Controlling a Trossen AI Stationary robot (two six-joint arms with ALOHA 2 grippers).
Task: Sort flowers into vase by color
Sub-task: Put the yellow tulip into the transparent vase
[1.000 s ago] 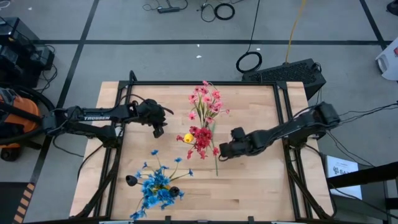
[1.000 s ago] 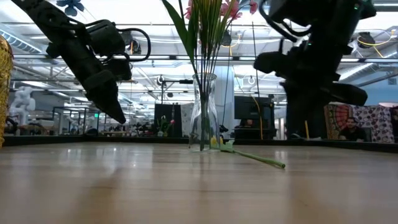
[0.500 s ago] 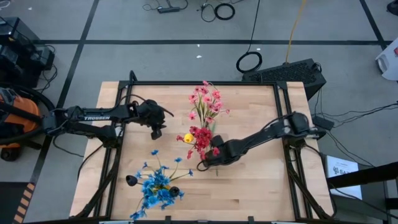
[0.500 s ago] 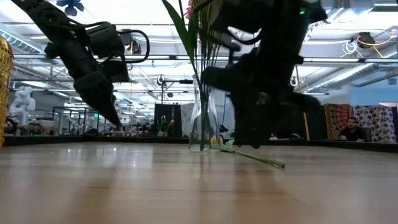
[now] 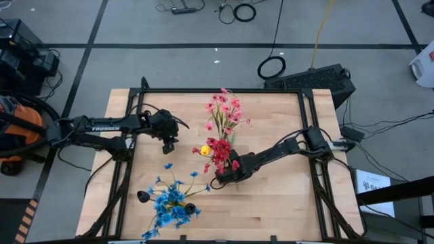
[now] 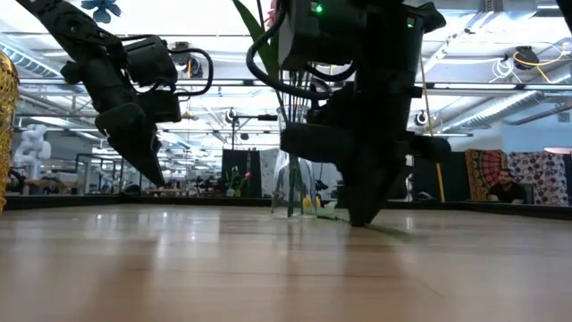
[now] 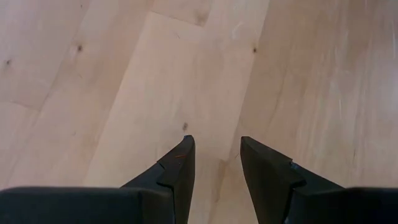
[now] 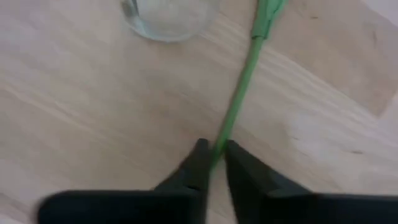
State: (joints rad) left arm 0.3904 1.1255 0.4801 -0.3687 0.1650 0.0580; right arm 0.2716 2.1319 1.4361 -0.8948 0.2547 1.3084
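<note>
A glass vase [image 5: 224,135] holds pink flowers [image 5: 224,108]; its base shows in the right wrist view [image 8: 168,15]. Next to it a yellow tulip [image 5: 205,150] lies on the table, its thin green stem [image 8: 239,93] running toward the near edge. Blue flowers [image 5: 173,200] stand near the table's near-left corner. My right gripper [image 5: 227,177] [image 8: 214,163] is down at the table, shut on the tulip's stem. My left gripper [image 5: 169,142] [image 7: 216,168] hangs open above bare wood to the left of the vase. My right gripper pinches the yellow tulip's green stem [image 8: 219,142] between its two fingers, on the part of the stem away from the blossom. The fingers [image 6: 362,213] come from above, pointing down, and reach the table top. The stem lies flat on the wood.
A gold-coloured object [image 6: 5,125] shows at the low view's left edge. Black rails run along the table's edges [image 5: 203,91]. Bare wood lies to the right [image 5: 285,196] and between the two arms. A person [image 6: 508,190] sits in the room beyond the table.
My right arm has swung from the table's right side toward the left and near edge and come down onto the stem lying beside the glass vase, hiding it in the low view. The flowers have stayed where they were.
</note>
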